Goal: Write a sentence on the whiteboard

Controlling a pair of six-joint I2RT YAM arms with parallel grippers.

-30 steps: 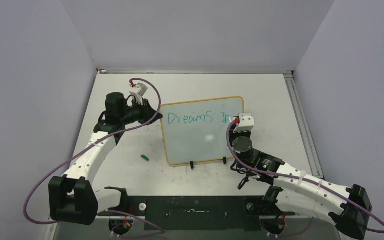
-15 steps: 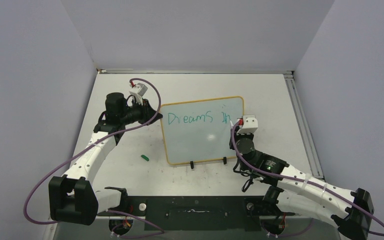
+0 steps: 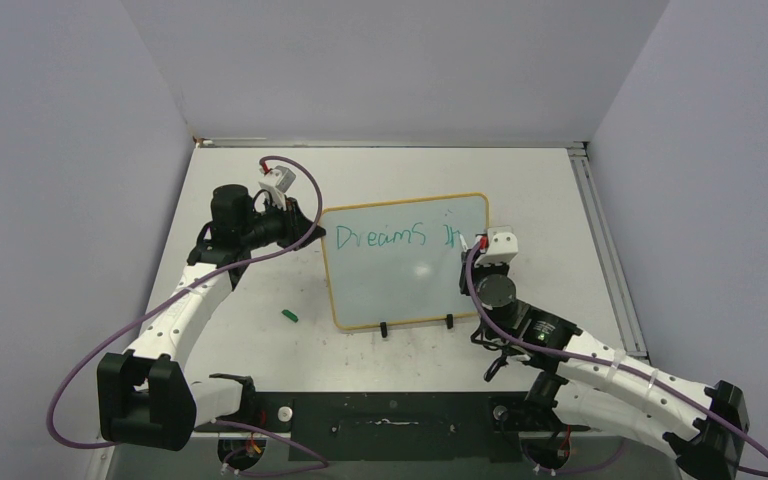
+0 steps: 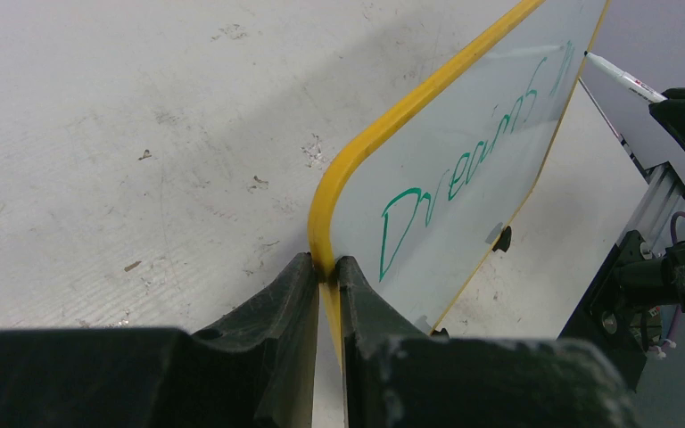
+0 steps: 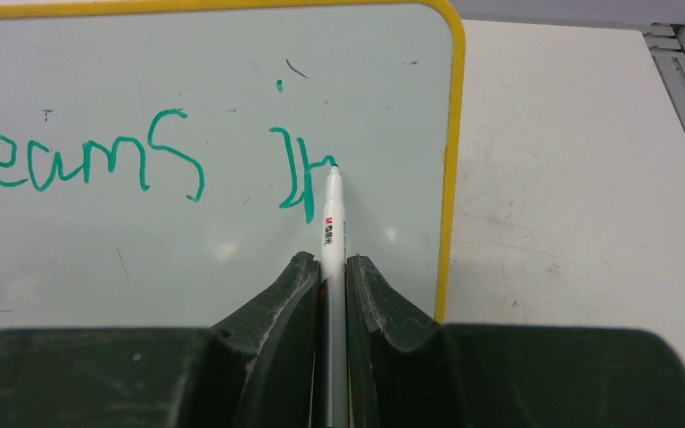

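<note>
The sentence is unfinished. "Dreams" and the first strokes of a next word run in green along the upper part of the whiteboard, and the writing stops close to the board's right side. The board stands propped at a slant on two black clip feet near the middle of the surface, with its long axis running left to right.

The marker lies straight out along the fingers of the right hand, which is clamped on its barrel. Its tip is on or just off the board at the end of the last green stroke; the pictures do not settle which. Only a narrow strip of white lies between the tip and the yellow frame. By my judgement the rest of the word will barely fit there, so the writing has to drop to a second line, where the lower half of the board is bare.

The left hand is at the far end, pinched shut on the board's left frame near the rounded corner — a brace against the push of the pen. The right arm is the nearer one to the writing, and it reaches in from the near right.

A small green cap lies on the surface to the left of the board, apart from both arms. The surface to the right of the frame is bare — room for the wrist to swing.
</note>
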